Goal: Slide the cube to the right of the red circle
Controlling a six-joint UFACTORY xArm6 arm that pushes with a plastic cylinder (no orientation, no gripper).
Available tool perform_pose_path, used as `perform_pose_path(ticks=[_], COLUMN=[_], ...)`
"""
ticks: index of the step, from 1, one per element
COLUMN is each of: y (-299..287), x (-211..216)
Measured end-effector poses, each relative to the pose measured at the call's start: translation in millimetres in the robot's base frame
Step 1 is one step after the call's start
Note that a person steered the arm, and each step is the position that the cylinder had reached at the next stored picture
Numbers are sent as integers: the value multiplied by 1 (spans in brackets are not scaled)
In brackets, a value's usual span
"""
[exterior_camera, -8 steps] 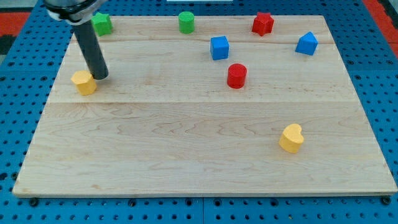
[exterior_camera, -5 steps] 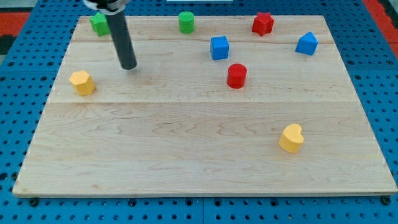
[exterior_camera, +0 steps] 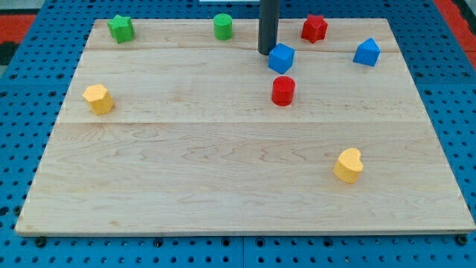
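Tool here only a straight dark rod, nothing to open or close; my tip [exterior_camera: 267, 52] pressed against the upper-left edge of the blue cube [exterior_camera: 281, 58]. Blue cube on the wooden bench [exterior_camera: 186, 171] near the view's top, just above the red circle [exterior_camera: 283, 91] and close to it, not touching; red star [exterior_camera: 314, 28] further up to the view's right.

A lab bench: wooden board [exterior_camera: 223, 179] on blue pegboard [exterior_camera: 22, 134].
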State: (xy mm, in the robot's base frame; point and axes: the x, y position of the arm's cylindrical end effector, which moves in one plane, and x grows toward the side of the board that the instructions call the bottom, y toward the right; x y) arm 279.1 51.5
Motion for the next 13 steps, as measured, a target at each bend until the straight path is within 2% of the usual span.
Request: perform_pose_path(ticks=[3, 7, 9, 11, 12, 13], y=[18, 51, -6, 85, 82, 46], x=[-22, -23, -27, 55, 23, 23])
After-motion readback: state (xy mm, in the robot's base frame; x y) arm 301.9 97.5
